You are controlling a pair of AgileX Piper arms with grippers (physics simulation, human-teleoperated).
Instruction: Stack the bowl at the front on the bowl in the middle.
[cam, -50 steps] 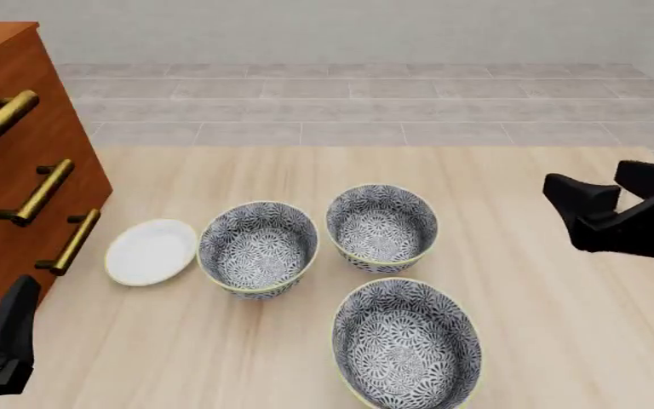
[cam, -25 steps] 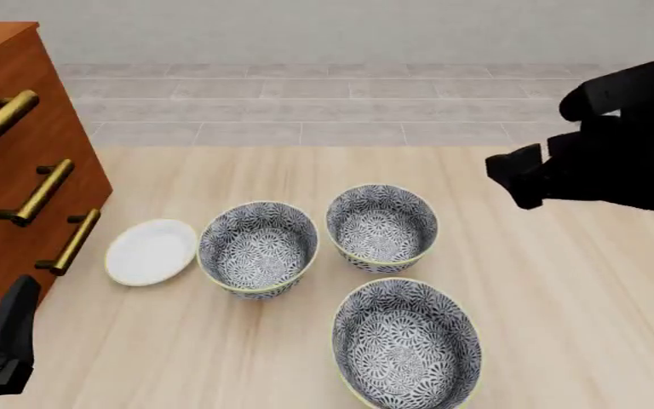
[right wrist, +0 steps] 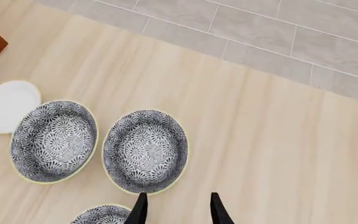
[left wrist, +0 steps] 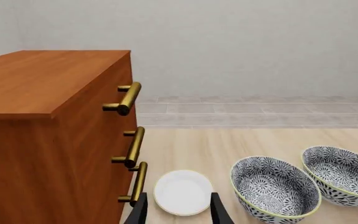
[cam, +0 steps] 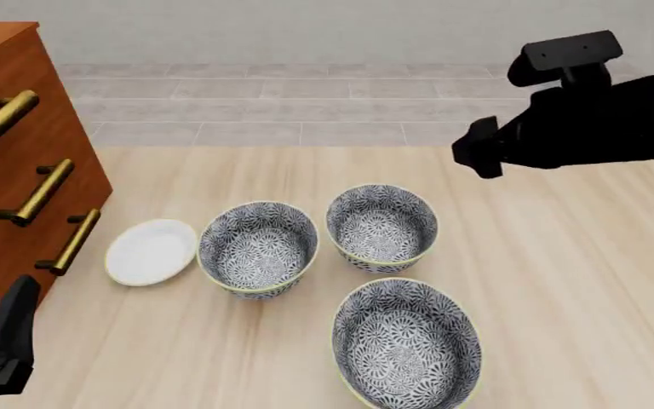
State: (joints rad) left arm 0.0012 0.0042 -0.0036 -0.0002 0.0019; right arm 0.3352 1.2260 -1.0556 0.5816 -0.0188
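The wooden table (cam: 554,281) carries everything here. On its left stands a brown chest of drawers (cam: 14,170) with three brass handles (cam: 43,192). The right arm (cam: 599,119) hangs high above the far right part of the table, and the right gripper (right wrist: 174,207) has its two fingers apart with nothing between them; it looks down on the bowls from above. The bowl at the front (cam: 407,345) stands upright and empty on the near edge of the table, close to the camera. The bowl in the middle (cam: 259,247) is just behind it and to the left, also empty. A third patterned bowl (cam: 381,226) stands just beside that one on its right, very near but I cannot tell if they touch. A small white dish (cam: 151,251) lies between the middle bowl and the chest. The left gripper (left wrist: 177,210) rests low at the near left corner, its fingers spread and empty.
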